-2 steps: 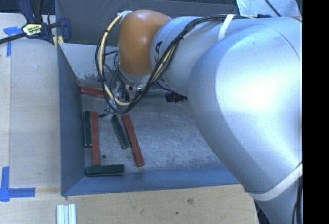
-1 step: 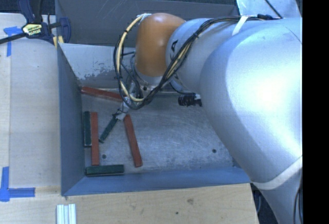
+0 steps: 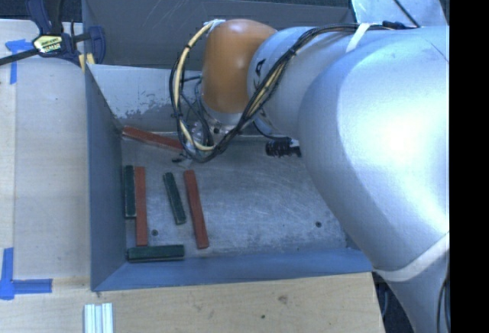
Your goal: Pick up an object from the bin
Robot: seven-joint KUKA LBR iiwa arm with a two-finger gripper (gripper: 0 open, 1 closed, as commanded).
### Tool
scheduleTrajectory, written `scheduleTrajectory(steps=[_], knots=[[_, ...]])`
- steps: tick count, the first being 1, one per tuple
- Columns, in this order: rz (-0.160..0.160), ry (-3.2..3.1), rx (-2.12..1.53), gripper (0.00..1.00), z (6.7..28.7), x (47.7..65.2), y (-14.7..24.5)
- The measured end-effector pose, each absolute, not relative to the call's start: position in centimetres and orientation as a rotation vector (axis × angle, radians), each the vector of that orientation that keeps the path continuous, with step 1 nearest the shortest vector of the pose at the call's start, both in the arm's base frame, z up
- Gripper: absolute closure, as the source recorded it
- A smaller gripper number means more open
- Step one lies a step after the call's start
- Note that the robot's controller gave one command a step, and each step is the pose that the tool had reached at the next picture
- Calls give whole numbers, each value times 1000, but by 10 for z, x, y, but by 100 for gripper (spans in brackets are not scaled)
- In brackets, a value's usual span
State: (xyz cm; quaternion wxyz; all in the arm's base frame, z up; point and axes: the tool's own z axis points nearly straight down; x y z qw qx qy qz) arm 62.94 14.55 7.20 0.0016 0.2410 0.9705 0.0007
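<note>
Hanging my tool (image 3: 189, 147) by the far red stick (image 3: 149, 138), opening I cannot tell; it seems light, stiff: pinch across mid-length.

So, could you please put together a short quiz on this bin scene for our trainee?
1. True or false: the pincer is low in the bin, close to one end of the red stick that lies slanted at the back of the floor.
2. How many dark green sticks lie in the bin?
3. The stick lying crosswise by the near wall is: A) red B) dark green C) yellow

Key: 1 true; 2 three; 3 B.
</note>
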Motion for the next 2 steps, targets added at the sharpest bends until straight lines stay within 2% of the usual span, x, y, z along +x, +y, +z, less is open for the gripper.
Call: scheduleTrajectory(steps=[1,2], knots=[[8,3053,703,100,164,618,168],[9,3068,630,100,225,621,193]])
